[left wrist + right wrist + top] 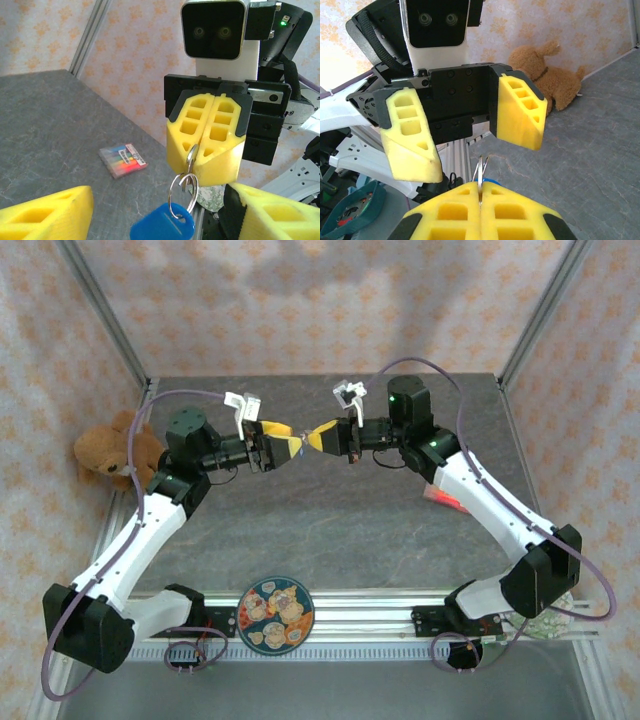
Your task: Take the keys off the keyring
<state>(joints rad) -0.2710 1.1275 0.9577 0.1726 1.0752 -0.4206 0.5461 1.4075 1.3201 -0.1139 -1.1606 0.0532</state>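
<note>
Your keyring (161,227) hangs in mid-air between the two arms, well above the grey counter (45,125). Its long axis is upright: the small top loop (190,151) is uppermost, the larger metal ring (170,196) is under it, and the bright blue tag is at the bottom. Your right gripper (203,162) has its yellow fingers pressed together on that top loop, so the rest dangles below them. Your left gripper (283,443) faces it with its fingers (47,215) spread wide, one on each side of the blue tag and apart from it. On the counter beyond lies a clear pack of coloured pens (123,161). A brown teddy bear (545,75) sits at the counter's left edge, and a patterned plate (276,613) lies between the arm bases. The rings are thin and silvery, and from the right wrist you see them edge-on
</note>
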